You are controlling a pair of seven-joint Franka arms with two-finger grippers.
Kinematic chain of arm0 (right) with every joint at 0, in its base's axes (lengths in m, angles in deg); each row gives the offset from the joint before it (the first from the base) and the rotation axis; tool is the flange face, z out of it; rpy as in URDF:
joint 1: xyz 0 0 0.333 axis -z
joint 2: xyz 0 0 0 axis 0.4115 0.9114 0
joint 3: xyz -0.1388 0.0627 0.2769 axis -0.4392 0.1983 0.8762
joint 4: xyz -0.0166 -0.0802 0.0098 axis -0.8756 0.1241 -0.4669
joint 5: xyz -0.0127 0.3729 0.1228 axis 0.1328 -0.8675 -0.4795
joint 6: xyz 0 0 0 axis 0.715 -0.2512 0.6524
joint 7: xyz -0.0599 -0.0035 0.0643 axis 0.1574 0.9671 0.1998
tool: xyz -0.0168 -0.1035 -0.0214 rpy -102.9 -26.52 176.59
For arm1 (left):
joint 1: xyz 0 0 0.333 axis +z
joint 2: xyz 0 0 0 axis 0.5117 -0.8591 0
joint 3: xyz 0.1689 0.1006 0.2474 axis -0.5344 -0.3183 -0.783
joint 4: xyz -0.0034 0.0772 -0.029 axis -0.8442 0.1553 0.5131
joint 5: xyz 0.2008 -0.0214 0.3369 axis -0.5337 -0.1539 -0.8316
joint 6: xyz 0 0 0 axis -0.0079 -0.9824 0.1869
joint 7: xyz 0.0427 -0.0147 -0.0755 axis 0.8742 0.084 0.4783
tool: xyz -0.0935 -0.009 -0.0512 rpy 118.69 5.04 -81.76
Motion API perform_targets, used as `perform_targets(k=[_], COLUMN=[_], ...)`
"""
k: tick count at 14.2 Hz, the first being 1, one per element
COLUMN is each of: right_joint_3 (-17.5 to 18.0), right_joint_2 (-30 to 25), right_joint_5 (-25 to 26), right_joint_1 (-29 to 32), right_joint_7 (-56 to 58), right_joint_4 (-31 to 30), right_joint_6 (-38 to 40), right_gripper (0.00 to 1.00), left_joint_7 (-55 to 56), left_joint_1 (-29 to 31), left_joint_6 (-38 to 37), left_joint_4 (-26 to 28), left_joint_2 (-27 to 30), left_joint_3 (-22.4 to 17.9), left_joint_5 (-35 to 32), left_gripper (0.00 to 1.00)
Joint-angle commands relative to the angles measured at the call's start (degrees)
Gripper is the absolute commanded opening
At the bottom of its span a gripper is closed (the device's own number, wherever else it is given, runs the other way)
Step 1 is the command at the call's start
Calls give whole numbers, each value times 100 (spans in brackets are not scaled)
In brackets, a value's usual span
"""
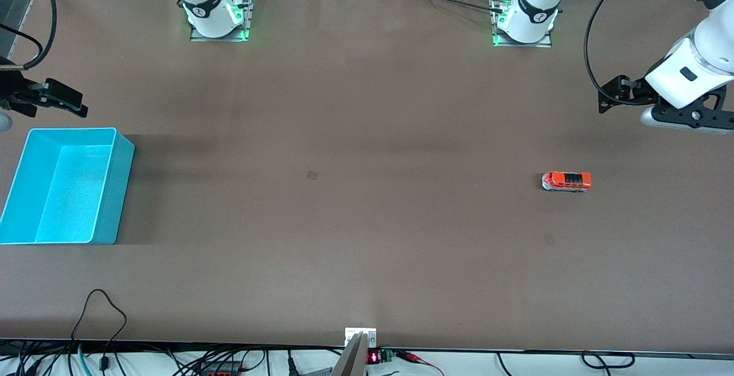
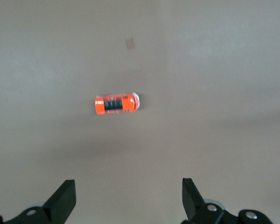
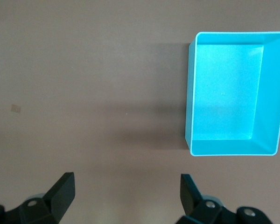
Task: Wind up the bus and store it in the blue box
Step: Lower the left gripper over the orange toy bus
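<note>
The bus (image 1: 566, 181) sits on its wheels on the brown table (image 1: 367, 135), toward the left arm's end, its dark roof windows facing up and its long side running along the table's length. Nothing touches it. A small square mark (image 1: 312, 175) lies on the table near the middle, well apart from the bus, and a second, fainter one (image 1: 549, 239) lies nearer the front camera than the bus.

The left gripper (image 1: 688, 115) hangs in the air over the table's left-arm end, above bare tabletop and not over the bus. In the left wrist view its two dark fingers (image 2: 63, 201) stand wide apart with nothing between them, and the bus (image 2: 116, 103) lies on the tabletop below, clear of both tips.

The blue box (image 1: 117, 192) stands at the right arm's end of the table, open side up, and looks to have nothing inside. The right gripper (image 1: 57, 98) is up beside it, at the table's edge; from the front camera only part of it shows, so I can't place it exactly. In the right wrist view its fingers (image 3: 60, 196) are likewise spread wide and hold nothing, with the blue box (image 3: 191, 93) on the table below and off to one side.
</note>
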Motion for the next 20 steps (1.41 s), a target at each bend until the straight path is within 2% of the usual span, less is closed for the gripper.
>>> perform_targets(k=[1, 3, 5, 8, 10, 14, 18, 20], right_joint_3=[-3, -3, -3, -3, -3, -3, -11, -20], right_joint_2=[233, 259, 320, 444, 531, 584, 628, 698], right_joint_5=[-63, -45, -54, -45, -36, -1, -1, -19], right_joint_1=[2, -24, -7, 2, -24, 2, 28, 46], right_joint_7=[51, 25, -11, 51, 51, -19, -46, -63], right_joint_4=[51, 42, 42, 42, 42, 42, 42, 42], right_joint_6=[80, 115, 282, 326, 326, 406, 405, 353], right_gripper=[100, 100, 100, 100, 100, 100, 100, 100], left_joint_7=[-91, -126, -457, -1985, -2609, -4709, -6275, -7048], left_joint_1=[-113, -122, -131, -114, -114, 88, 290, 474], left_joint_6=[-824, -1431, -1696, -1645, -1234, -13, 1349, 2061], left_joint_4=[-191, -235, -200, -165, -43, 204, 563, 757], left_joint_2=[-75, -164, -181, -400, -568, -1243, -1658, -1859], left_joint_3=[-48, 48, 119, 198, 198, 189, 189, 189], left_joint_5=[156, 156, 156, 130, 69, 25, -633, -714], left_gripper=[100, 100, 100, 100, 100, 100, 100, 100])
